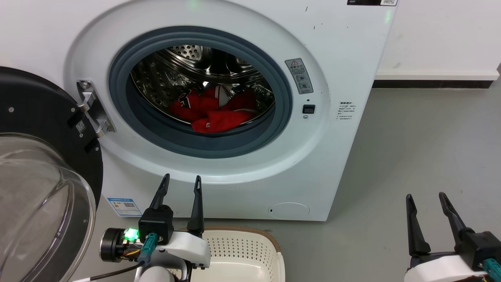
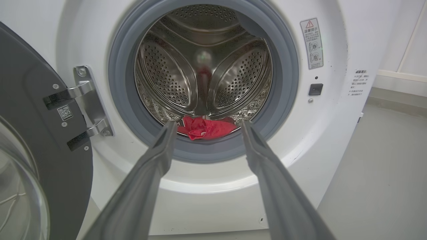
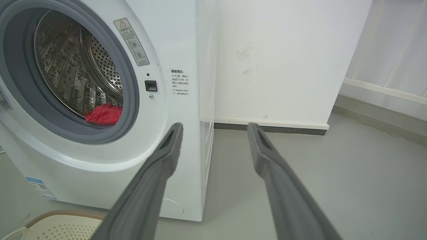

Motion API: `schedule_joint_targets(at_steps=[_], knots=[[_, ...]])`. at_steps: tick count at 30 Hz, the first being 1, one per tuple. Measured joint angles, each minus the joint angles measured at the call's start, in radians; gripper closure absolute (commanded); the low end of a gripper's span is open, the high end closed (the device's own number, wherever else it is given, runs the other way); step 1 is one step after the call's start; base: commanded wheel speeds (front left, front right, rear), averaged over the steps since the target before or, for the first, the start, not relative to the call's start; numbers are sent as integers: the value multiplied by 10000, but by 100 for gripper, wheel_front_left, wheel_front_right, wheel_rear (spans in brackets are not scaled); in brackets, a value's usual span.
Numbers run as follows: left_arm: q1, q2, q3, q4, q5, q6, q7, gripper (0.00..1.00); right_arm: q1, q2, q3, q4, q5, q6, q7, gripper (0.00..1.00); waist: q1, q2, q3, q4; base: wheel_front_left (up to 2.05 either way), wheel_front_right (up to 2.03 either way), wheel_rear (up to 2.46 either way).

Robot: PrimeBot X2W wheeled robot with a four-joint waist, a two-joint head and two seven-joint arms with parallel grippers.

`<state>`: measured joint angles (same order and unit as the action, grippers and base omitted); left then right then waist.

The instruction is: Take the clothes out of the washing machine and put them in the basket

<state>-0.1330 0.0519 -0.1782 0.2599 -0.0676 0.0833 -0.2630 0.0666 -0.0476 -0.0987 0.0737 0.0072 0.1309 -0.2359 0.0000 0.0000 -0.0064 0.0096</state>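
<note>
The white washing machine [image 1: 332, 47] has its door swung open to the left. Red clothes [image 1: 213, 111] lie at the bottom of its steel drum, also seen low in the porthole as clothes [image 2: 206, 128] and clothes [image 3: 104, 115]. The cream basket [image 1: 238, 254] with a brown rim stands on the floor in front of the machine, basket [image 3: 56, 226]. My left gripper [image 1: 182, 180] is open and empty, above the basket and short of the porthole, left gripper [image 2: 206, 125]. My right gripper [image 1: 426, 197] is open and empty over the floor to the right of the machine, right gripper [image 3: 215, 126].
The open door [image 1: 43, 164] with black rim and bulging glass fills the left side, held on a metal hinge [image 1: 94, 109]. Grey floor [image 1: 422, 149] extends to the right of the machine up to a white wall [image 1: 442, 35] with a dark skirting.
</note>
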Motion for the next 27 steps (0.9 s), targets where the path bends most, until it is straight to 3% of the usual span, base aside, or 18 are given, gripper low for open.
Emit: schedule_joint_targets(at_steps=[15,27], knots=[[-118,-10,-56,96,-48,-6,-2,0,-1,-2,-63,-65,104,0,77,0,0,0,202,74,0,0,0],[-2077,-12,-128,393,-65,424,-2,0,-845,-4,19,-934,219,0,167,0,0,0,1966,56,0,0,0]])
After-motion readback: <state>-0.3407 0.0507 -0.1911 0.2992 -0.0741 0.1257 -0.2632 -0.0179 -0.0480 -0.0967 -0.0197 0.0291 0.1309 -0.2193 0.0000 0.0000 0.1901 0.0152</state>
